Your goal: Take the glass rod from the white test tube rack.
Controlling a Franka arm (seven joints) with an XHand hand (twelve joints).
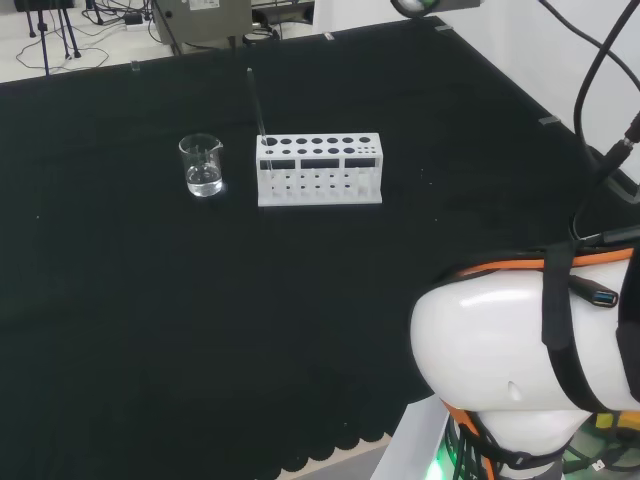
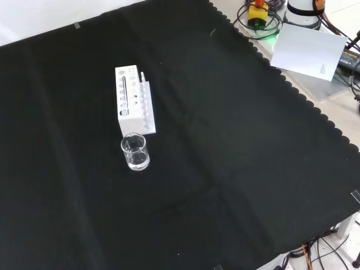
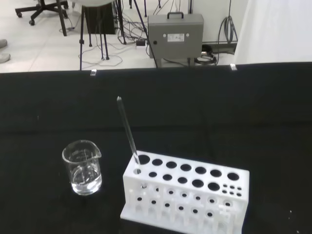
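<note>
I cannot tell how my fingers stand, whether they are released or clenched. I am not holding the glass rod (image 3: 127, 132): it stands in the white test tube rack (image 1: 319, 170) and nothing touches it.

In the head view the rack stands on the black cloth (image 1: 150, 320) in the far middle part of the bench, with its long side toward the camera. The rod stands in a hole at the left end of the rack and leans to the left and away, with its upper end well above the rack. In the wrist view I see the same: the rod comes out from a corner hole, tilted, and its tip is high over the cloth.

A clear beaker (image 1: 202, 165) stands just beside the rack, on its left in the head view, not touching it. It holds a little clear liquid at the bottom. In the front view the beaker is nearer to the camera than the rack, just before its short end
</note>
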